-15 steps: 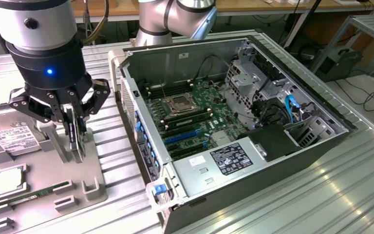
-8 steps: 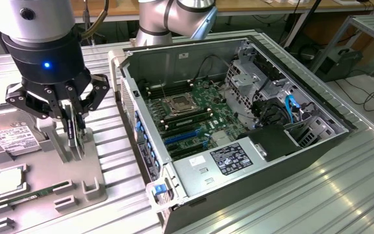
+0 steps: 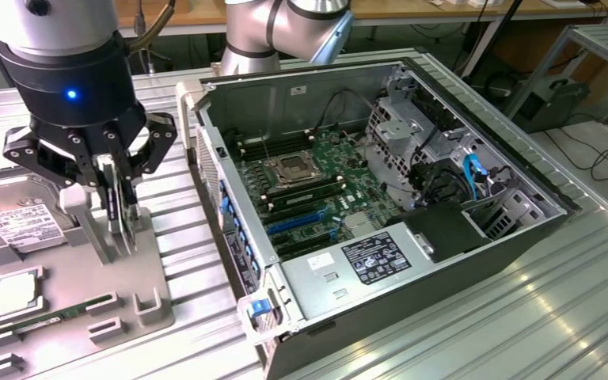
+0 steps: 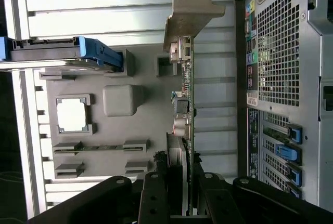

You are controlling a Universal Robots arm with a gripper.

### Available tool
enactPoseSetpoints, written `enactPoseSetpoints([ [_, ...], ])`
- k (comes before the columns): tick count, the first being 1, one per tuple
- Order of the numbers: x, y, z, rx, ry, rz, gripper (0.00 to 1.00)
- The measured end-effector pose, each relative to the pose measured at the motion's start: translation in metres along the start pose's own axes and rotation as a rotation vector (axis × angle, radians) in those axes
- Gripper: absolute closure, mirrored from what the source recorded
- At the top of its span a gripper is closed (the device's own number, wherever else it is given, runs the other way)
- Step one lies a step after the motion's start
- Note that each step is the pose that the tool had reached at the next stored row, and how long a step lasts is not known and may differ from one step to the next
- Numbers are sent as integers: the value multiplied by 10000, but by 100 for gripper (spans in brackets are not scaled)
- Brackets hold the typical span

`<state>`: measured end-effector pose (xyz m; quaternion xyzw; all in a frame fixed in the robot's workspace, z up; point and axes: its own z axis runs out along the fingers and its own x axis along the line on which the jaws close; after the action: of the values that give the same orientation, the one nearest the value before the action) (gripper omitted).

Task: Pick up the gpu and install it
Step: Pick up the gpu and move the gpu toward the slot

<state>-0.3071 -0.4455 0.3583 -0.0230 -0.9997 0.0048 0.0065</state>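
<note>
My gripper [image 3: 119, 207] hangs over the grey parts tray [image 3: 148, 265] at the exterior view's left, shut on the gpu [image 3: 127, 229]. The card stands on edge between the fingers [image 3: 107, 194]. In the wrist view the gpu [image 4: 188, 104] runs edge-on from my gripper [image 4: 184, 198], green board on one side, with its silver bracket [image 4: 190, 16] at the far end. It looks slightly raised off the tray's holder blocks [image 4: 166, 65]. The open computer case [image 3: 499, 170] lies beside the tray, its motherboard [image 3: 315, 186] and blue card slots [image 3: 295, 223] exposed.
On the tray lie a hard drive with a white label [image 3: 13, 222], a square processor [image 3: 13, 289] and a narrow green RAM stick [image 3: 51, 317]. The case's rear grille and blue slot clips [image 4: 283, 146] sit close beside the card. A ribbed metal table [image 3: 515, 317] carries everything.
</note>
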Motion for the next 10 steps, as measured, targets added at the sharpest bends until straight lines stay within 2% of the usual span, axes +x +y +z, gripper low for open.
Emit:
enactPoseSetpoints([
  [10,2,-1,-136,0,0,0,72],
])
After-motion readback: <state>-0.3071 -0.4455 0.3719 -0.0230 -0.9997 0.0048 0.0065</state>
